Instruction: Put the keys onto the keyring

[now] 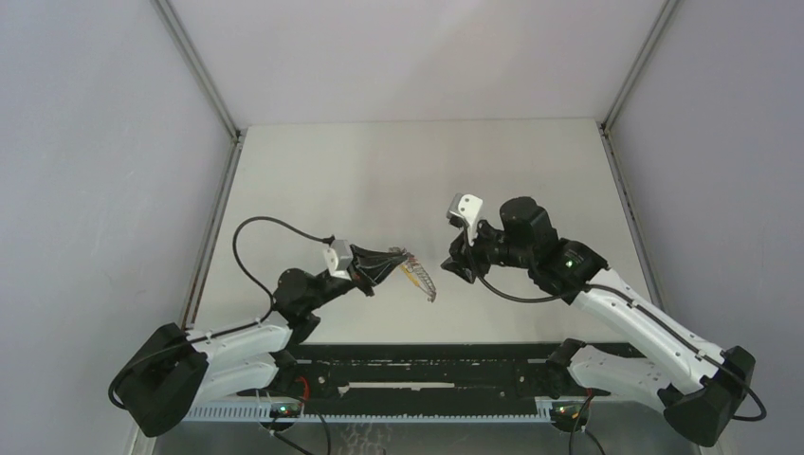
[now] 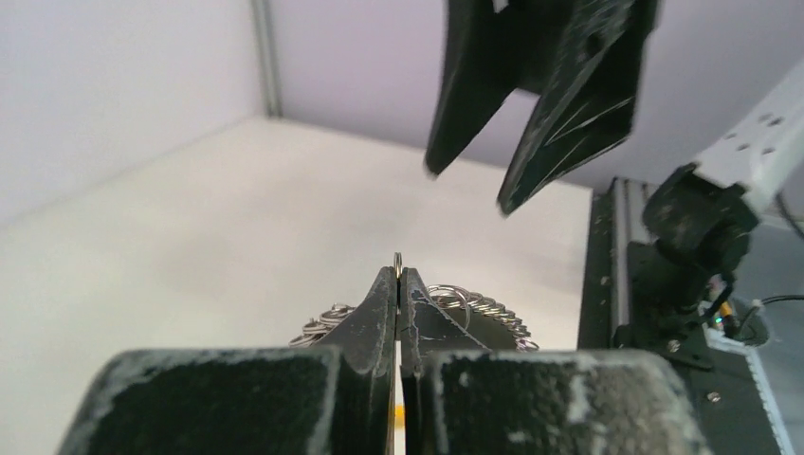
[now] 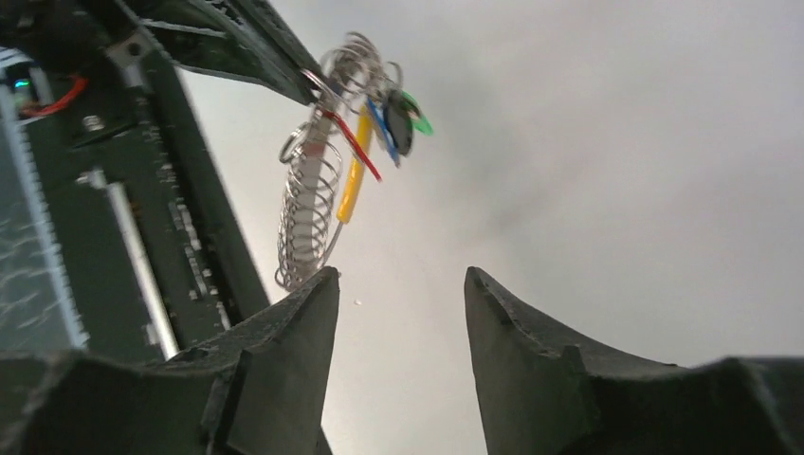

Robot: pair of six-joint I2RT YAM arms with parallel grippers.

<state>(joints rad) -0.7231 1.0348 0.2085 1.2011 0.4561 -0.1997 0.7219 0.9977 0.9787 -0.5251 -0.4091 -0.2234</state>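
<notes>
Black left claw [image 2: 397, 277] clenched on thin metal keyring [image 2: 397, 258], arm stretched high above desk [image 1: 379, 161]. Red, yellow, blue, green keys [image 3: 370, 142] dangle just beneath claw tip, beside ring coil [image 3: 305, 213]. Right claw [image 3: 398, 284] spread wide, facing, just apart.

A pale, matte worktop [image 1: 417, 171] is boxed in by plain grey walls [image 1: 95, 171] on the left, right and far sides. Two aluminium posts [image 1: 194, 66] rise at its far corners. A black mounting rail [image 1: 427, 365] runs along the near edge.
</notes>
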